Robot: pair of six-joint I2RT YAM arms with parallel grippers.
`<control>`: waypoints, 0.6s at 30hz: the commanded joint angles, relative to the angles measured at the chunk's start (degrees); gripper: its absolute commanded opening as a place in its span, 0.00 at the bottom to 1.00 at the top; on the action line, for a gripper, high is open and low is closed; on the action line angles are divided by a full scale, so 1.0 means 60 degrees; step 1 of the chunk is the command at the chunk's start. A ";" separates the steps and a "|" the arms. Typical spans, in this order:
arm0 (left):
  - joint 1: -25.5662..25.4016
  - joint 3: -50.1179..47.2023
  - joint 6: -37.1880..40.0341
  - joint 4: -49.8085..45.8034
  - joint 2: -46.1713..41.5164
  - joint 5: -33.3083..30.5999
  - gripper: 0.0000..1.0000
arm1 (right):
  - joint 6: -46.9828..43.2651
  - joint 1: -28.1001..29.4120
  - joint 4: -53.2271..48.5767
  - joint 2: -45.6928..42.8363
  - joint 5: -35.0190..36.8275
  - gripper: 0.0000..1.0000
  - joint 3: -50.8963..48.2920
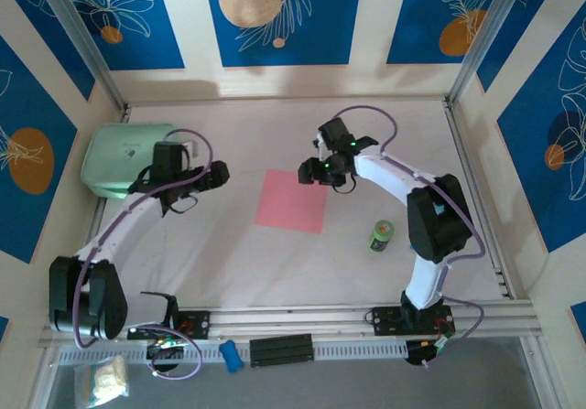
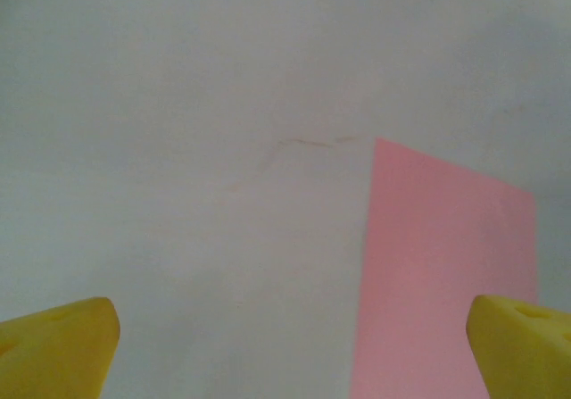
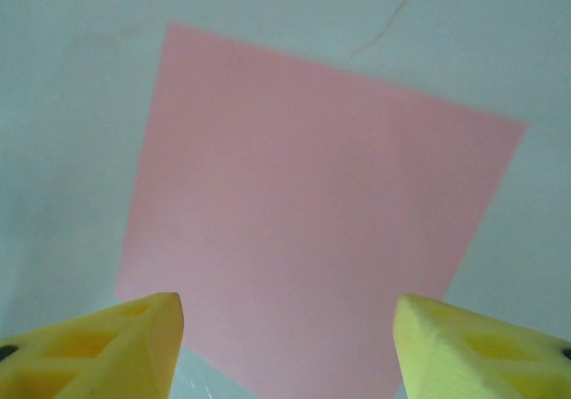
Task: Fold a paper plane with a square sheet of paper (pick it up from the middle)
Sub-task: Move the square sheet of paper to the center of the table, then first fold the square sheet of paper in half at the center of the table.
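The square sheet of paper [image 1: 291, 201] is plain pink and lies flat and unfolded in the middle of the white table. My right gripper [image 1: 313, 173] hovers over its far right corner; in the right wrist view its yellow fingertips [image 3: 125, 341] stand apart with the sheet [image 3: 303, 238] spread below them, nothing held. My left gripper [image 1: 218, 175] sits to the left of the sheet, open wide. In the left wrist view the sheet's edge [image 2: 442, 274] shows at the right, between bare table and the right fingertip [image 2: 522, 345]. No paper plane has taken shape.
A mint-green rounded case [image 1: 124, 157] rests at the back left, just behind the left arm. A small green can [image 1: 381, 236] stands right of the sheet, near the right arm. Aluminium rails [image 1: 472, 180] border the table; the front rail [image 1: 302, 317] carries the arm bases.
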 commanded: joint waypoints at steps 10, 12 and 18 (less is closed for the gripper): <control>-0.3804 0.3718 -0.0806 -0.2192 0.4066 -0.2003 0.99 | -0.0032 -0.2362 0.0641 -0.1503 0.0351 0.92 -0.1429; -0.4186 0.4541 -0.0805 -0.2754 0.4852 -0.2180 0.99 | -0.0008 -0.2599 0.0741 -0.1650 0.0293 0.93 -0.1614; -0.5118 0.6991 -0.0312 -0.4454 0.6869 -0.2595 0.99 | -0.0006 -0.2866 0.0801 -0.1710 0.0134 0.93 -0.1739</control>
